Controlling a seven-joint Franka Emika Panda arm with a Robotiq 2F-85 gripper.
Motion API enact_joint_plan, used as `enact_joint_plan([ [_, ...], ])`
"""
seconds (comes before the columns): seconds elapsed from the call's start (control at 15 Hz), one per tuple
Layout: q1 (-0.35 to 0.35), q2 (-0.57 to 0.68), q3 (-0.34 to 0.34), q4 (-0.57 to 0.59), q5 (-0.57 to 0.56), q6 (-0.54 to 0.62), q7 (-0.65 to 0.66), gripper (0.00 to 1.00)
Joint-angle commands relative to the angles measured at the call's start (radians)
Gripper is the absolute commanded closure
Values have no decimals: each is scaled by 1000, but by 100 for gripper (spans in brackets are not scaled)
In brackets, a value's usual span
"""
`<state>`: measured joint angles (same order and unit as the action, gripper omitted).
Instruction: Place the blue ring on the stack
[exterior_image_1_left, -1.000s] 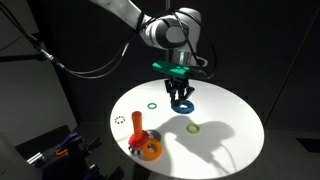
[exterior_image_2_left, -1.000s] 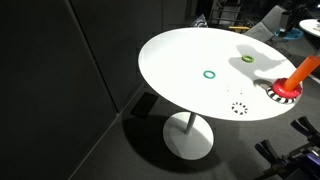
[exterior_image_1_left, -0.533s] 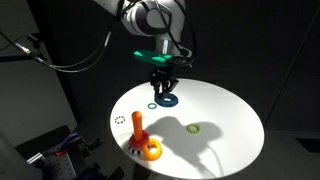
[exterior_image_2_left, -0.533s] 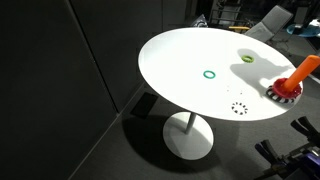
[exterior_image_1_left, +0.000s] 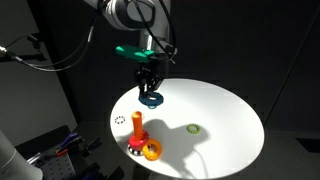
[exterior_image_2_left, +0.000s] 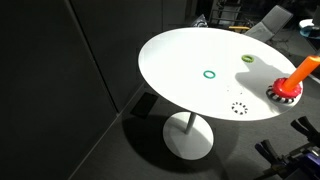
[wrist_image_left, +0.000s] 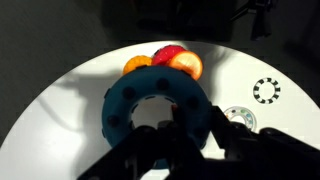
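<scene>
Spreading across both exterior views, the round white table (exterior_image_1_left: 225, 115) carries the stack (exterior_image_1_left: 138, 128) near its edge, with an orange ring (exterior_image_1_left: 151, 150) just beside the base. The arm (exterior_image_1_left: 122, 12) reaches in from above. Its gripper (exterior_image_1_left: 149, 84) hangs over the table, jaws clamped on the blue ring (exterior_image_1_left: 151, 98), which is held in the air, apart from the stack. A thin green ring (exterior_image_2_left: 209, 73) lies flat on the table.

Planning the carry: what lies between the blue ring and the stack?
Only bare table between blue ring and stack, in an exterior view.
</scene>
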<state>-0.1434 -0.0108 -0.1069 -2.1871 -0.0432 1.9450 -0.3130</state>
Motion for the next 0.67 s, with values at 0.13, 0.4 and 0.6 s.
enact_joint_plan([
  [0.13, 12, -106, -5, -117, -23, 27, 15, 90],
  [0.4, 14, -144, -6, -190, -22, 105, 13, 90],
  [0.6, 17, -142, -7, -220, -18, 157, 12, 90],
])
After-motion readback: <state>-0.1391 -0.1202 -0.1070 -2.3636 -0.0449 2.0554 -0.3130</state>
